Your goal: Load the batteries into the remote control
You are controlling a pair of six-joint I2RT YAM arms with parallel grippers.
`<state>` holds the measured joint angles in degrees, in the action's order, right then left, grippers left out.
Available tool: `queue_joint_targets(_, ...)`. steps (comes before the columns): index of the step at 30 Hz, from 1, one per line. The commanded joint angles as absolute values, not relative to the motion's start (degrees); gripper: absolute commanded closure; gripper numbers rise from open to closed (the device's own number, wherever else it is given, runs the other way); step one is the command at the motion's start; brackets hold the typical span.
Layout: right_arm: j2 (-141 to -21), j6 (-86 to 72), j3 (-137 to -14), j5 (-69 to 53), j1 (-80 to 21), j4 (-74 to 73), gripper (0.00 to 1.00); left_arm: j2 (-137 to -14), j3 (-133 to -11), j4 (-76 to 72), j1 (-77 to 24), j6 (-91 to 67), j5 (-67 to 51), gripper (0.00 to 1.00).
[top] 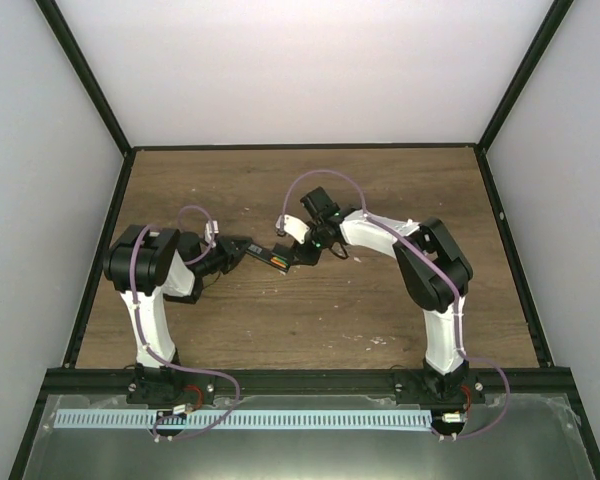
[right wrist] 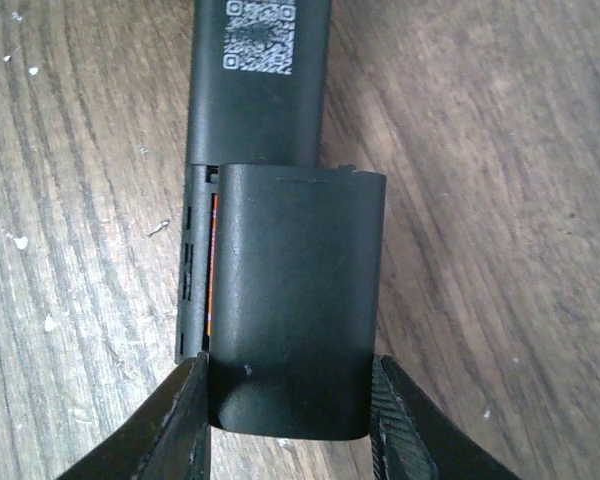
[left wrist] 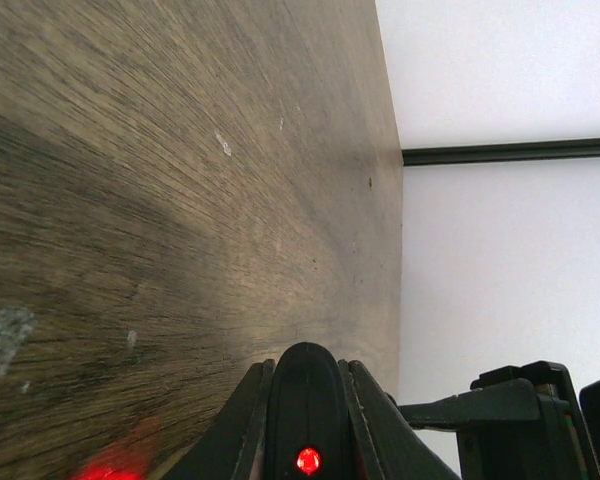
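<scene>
The remote control (top: 258,252) lies back up on the wooden table between the two arms, its QR-code label (right wrist: 260,40) showing in the right wrist view. My left gripper (top: 230,256) is shut on its rounded end (left wrist: 307,400), where a red light glows. My right gripper (right wrist: 288,372) is shut on the small black cover (right wrist: 295,300), held over the open battery compartment and offset to the right. An orange sliver of the batteries (right wrist: 212,270) shows beside the cover's left edge. From above, the batteries (top: 278,261) show orange and green.
Pale wood chips (right wrist: 20,242) dot the table. A black frame rail (top: 300,147) runs along the far edge, and white walls close off the sides. Part of the right arm (left wrist: 520,405) shows at the lower right of the left wrist view.
</scene>
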<state>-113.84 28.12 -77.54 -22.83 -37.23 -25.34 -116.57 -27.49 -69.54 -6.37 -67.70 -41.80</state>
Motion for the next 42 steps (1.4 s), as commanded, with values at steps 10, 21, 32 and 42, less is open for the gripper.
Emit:
queue_joint_targets(10, -116.0, 29.3, -80.0, -24.8, -38.3, -28.5, 0.71, -116.6, -27.5, -64.9, -6.5, -63.1, -41.2, 1.0)
queue_joint_targets(21, -116.9, 28.8, -80.7, -25.4, -38.4, -28.5, 0.71, -116.3, -27.7, -63.7, -6.3, -62.6, -41.2, 1.0)
queue_joint_targets(32, -117.7, 28.7, -82.6, -27.2, -38.6, -28.8, 0.71, -116.2, -27.7, -63.5, -6.3, -62.5, -41.0, 1.0)
queue_joint_targets(42, -118.6, 28.6, -83.2, -27.8, -39.0, -30.2, 0.71, -116.3, -27.7, -63.6, -6.2, -62.7, -41.0, 1.0)
